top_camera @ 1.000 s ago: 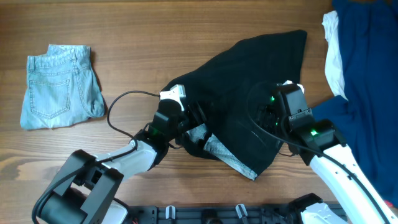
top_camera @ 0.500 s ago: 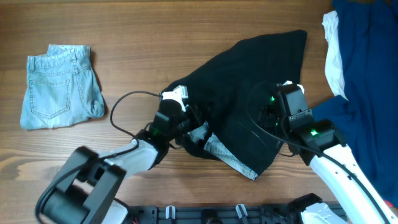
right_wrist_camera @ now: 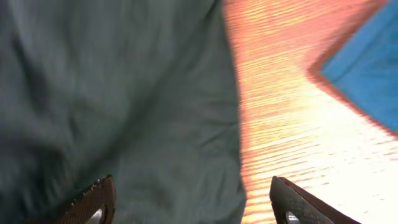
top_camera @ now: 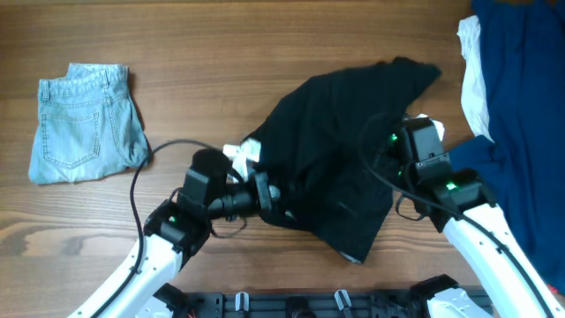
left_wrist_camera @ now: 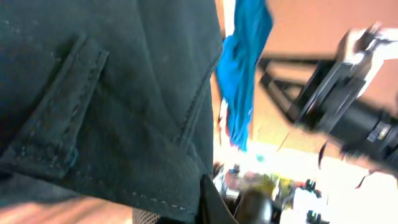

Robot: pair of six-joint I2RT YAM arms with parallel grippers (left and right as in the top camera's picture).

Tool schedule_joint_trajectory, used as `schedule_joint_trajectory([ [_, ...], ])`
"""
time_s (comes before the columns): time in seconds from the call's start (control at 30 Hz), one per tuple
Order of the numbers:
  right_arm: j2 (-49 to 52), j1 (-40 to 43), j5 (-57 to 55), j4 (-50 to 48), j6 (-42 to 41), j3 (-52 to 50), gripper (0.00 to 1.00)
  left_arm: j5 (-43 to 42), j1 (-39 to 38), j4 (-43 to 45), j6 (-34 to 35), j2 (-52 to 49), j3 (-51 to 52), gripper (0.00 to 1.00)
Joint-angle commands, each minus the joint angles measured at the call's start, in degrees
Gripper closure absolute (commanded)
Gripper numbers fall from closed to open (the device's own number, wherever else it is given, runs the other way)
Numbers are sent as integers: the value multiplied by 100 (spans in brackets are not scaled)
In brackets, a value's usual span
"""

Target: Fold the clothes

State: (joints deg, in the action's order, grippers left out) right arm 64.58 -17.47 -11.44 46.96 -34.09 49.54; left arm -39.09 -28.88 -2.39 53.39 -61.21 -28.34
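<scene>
Partly lifted and pulled toward the front since before, on wooden table [top_camera: 265,53]: black shorts [top_camera: 335,159], clamped in left gripper [top_camera: 272,193]; right gripper [right_wrist_camera: 196,199] spread open.

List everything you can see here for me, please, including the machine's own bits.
black shorts: one, black, crumpled mid-table
denim shorts: one, light blue, far left
blue garment: one, dark blue, right edge
white garment: one, white, against the blue garment's left side
table: one, brown wood, under everything
left gripper: one, black, shut on the black shorts' left edge
right gripper: one, black, open over the shorts' right side
</scene>
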Motion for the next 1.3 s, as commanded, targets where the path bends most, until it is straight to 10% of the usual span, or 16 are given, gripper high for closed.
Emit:
schedule_joint_trajectory([
  [0.0,-68,378,-179,-66,136,39,19,-501,-363,-234,-398,337,20,96],
  [0.47,452,2190,745,-605,1408,39,16,-673,-1207,-1117,-673,1602,20,96],
  [0.97,2739,2243,1749,-2061,1266,39,21,190,-1204,-1637,-671,1803,20,96],
  [1.27,2992,2245,1364,-2157,1266,28,52,350,-1204,-1635,-671,1803,20,96],
])
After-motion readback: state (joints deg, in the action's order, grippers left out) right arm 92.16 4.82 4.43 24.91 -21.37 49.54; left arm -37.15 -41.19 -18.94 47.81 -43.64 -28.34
